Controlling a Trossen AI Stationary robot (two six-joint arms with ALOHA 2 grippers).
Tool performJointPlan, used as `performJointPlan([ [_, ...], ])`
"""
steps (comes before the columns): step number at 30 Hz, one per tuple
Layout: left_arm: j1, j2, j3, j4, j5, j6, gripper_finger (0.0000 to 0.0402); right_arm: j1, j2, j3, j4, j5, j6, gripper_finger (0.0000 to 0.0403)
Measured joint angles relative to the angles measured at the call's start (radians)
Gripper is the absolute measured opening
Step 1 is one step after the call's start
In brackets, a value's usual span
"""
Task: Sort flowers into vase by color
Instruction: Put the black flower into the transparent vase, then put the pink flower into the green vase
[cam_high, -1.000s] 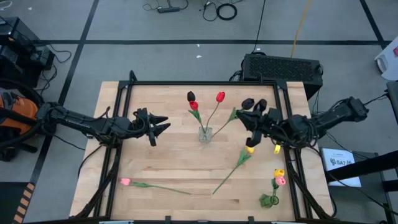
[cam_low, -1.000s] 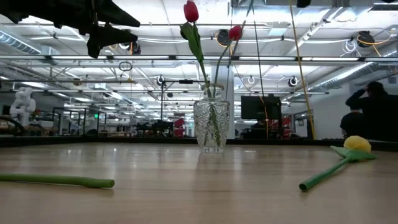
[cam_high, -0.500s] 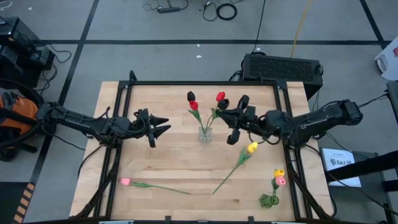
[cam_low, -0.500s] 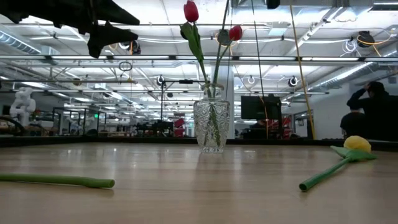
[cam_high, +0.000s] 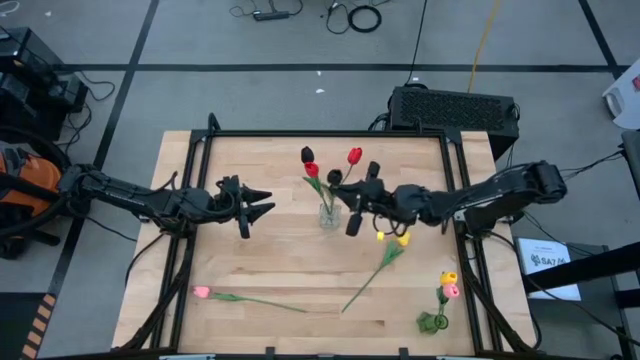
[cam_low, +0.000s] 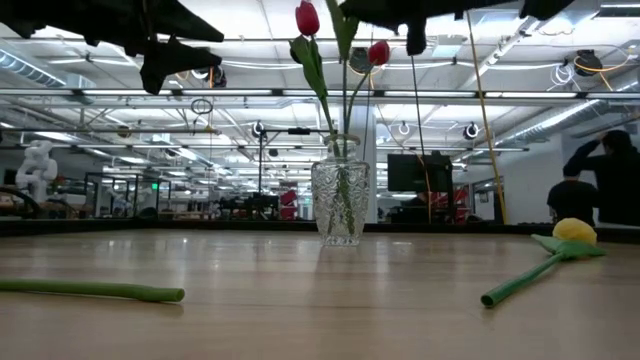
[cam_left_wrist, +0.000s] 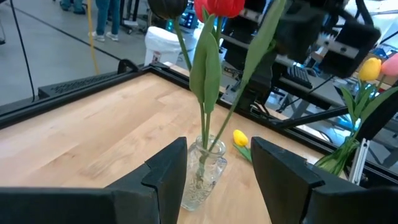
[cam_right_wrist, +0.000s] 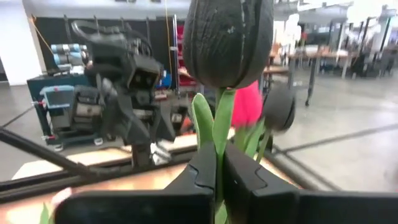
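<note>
Black matte egg-shaped tulip head (cam_right_wrist: 228, 38) on a thin green stem sits clamped in the right end effector (cam_right_wrist: 218, 167), held over the clear cut-glass vase (cam_high: 329, 214) mid-worktop (cam_high: 250, 260), its stem already in the vase's mouth. Vase already holds red tulips (cam_high: 354, 156) and a black one (cam_high: 307, 155). Risk: the narrow neck is crowded, so the stem could snag the leaves or tip the vase. Left end effector (cam_high: 262, 203) hovers apart, nothing in it, left of the vase. Yellow tulip (cam_high: 403, 238) and pink tulip (cam_high: 201, 292) lie flat on the pale wood.
</note>
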Motion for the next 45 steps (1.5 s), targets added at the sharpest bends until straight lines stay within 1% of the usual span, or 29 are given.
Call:
performJointPlan([
  [3, 0.000, 0.000, 0.000, -0.012, 0.000, 0.000, 0.0184, 0.000, 0.042, 0.000, -0.013, 0.003, 0.057, 0.0011],
  [6, 0.000, 0.000, 0.000, -0.022, 0.000, -0.002, 0.0184, 0.000, 0.083, 0.001, -0.011, 0.004, 0.068, 0.0014],
  [13, 0.000, 0.000, 0.000, -0.025, 0.000, -0.001, 0.0184, -0.011, 0.107, 0.003, -0.009, 0.008, 0.106, 0.0022],
  [17, 0.000, 0.000, 0.000, -0.026, 0.000, 0.000, 0.0184, -0.017, 0.099, -0.002, -0.052, 0.006, 0.103, 0.0046],
  [22, 0.000, 0.000, 0.000, -0.025, 0.000, -0.001, 0.0184, -0.019, 0.054, -0.001, -0.092, 0.006, 0.101, 0.0094],
  [27, 0.000, 0.000, 0.000, -0.016, -0.001, -0.002, 0.0184, -0.019, -0.045, 0.000, -0.120, 0.008, 0.062, 0.0137],
  [31, 0.000, 0.000, 0.000, -0.014, -0.001, -0.010, 0.0184, -0.019, -0.122, 0.000, -0.211, 0.010, 0.042, 0.0161],
  [34, 0.000, 0.000, 0.000, -0.008, -0.007, -0.044, 0.0184, -0.019, -0.201, 0.000, -0.289, 0.060, 0.054, 0.0171],
  [38, 0.000, 0.000, 0.000, -0.016, -0.032, -0.102, 0.0184, -0.019, -0.303, 0.000, -0.419, 0.162, 0.108, 0.0171],
  [41, 0.000, 0.000, 0.000, -0.016, -0.035, -0.114, 0.0184, -0.019, -0.374, 0.000, -0.503, 0.213, 0.165, 0.0163],
  [45, 0.000, 0.000, 0.000, -0.016, -0.036, -0.115, 0.0184, -0.019, -0.432, 0.000, -0.639, 0.215, 0.280, 0.0151],
])
